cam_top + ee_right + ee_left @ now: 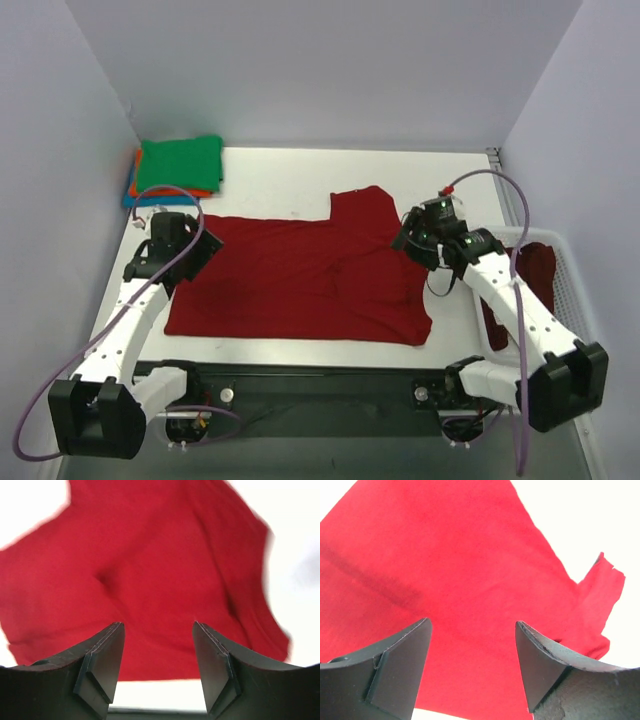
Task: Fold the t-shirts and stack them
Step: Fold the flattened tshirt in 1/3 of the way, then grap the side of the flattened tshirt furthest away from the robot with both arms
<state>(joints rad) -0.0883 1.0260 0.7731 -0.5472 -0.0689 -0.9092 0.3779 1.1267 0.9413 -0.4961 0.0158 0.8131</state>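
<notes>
A dark red shirt (pixel 300 280) lies spread flat on the white desk (pixel 300 170). The left claw (pixel 472 627) and the right claw (pixel 157 627) hang over its ends, both wide open, holding nothing.

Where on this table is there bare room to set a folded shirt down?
Best: the bare table along the far edge, between the folded stack and the far right corner, behind the spread red shirt. The right side is crowded by the right arm and the basket; the near strip is thin.
</notes>
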